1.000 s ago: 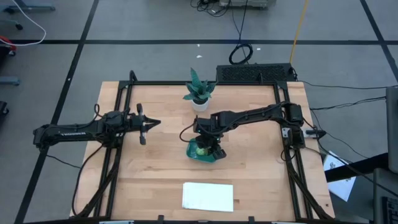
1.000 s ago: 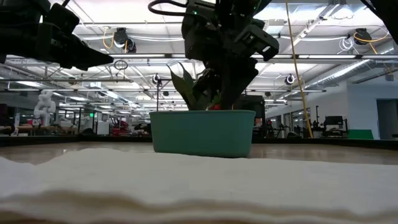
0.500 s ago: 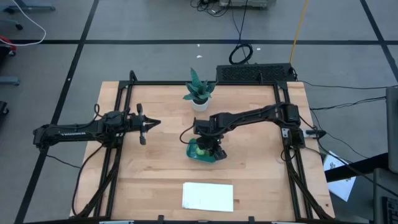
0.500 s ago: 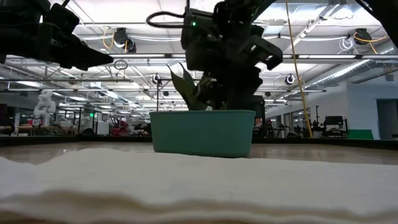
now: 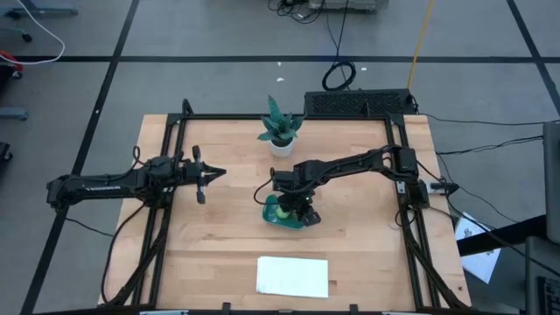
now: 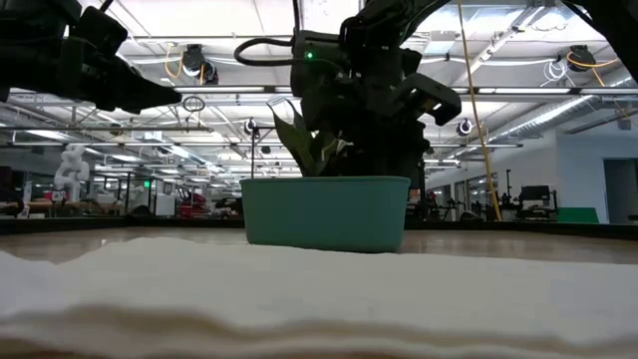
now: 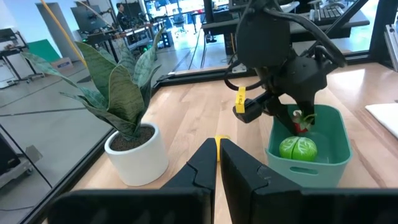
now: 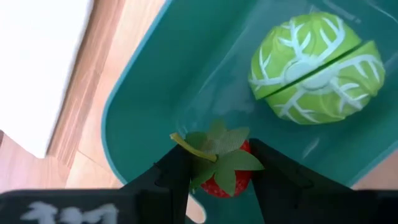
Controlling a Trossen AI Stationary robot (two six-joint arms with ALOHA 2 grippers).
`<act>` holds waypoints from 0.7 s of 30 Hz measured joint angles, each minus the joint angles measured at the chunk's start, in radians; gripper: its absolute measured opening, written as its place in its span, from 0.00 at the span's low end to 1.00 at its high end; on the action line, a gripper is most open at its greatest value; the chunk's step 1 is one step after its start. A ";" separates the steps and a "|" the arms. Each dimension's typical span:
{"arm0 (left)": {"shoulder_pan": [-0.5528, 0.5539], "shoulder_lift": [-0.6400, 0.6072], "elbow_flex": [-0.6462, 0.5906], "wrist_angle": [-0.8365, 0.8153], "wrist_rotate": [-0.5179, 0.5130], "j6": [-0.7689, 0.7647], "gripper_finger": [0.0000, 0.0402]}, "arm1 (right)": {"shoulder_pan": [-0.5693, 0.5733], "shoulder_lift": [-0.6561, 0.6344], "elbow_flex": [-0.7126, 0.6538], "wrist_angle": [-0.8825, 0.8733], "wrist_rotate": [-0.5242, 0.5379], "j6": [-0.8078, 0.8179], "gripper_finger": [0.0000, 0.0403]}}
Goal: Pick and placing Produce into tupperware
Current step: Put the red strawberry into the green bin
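While the left hand [image 5: 203, 175] hangs closed over wooden table [image 5: 219, 245], right hand [image 8: 214, 168] grips strawberry [image 8: 225, 171] inside tupperware [image 8: 149, 81].

The left claw [image 7: 217, 163] is shut, holding nothing. Just ahead sits a teal tub [image 7: 333, 163] with a green ball [image 7: 298, 148] inside. The right claw [image 7: 300, 119] dips into it, gripping a red piece [image 7: 304, 124]; a potted plant [image 7: 127, 124] stands off to one side.

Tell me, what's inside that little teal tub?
Inside the tub lies a green cabbage. The right gripper holds a red strawberry just above its floor. The floor beneath them is visible.
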 joint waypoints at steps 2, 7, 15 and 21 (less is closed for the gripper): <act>0.000 0.000 0.000 0.000 0.000 0.000 0.06 | 0.000 0.000 0.000 0.001 0.000 0.000 0.32; 0.000 0.000 0.000 -0.002 0.000 0.000 0.06 | -0.006 0.000 0.000 -0.003 0.000 0.004 0.32; 0.000 0.000 0.000 -0.006 -0.001 0.001 0.06 | -0.012 0.000 0.000 -0.030 0.025 0.042 0.32; 0.000 0.000 0.000 -0.006 -0.001 0.001 0.06 | -0.025 0.000 0.000 -0.035 0.021 0.094 0.32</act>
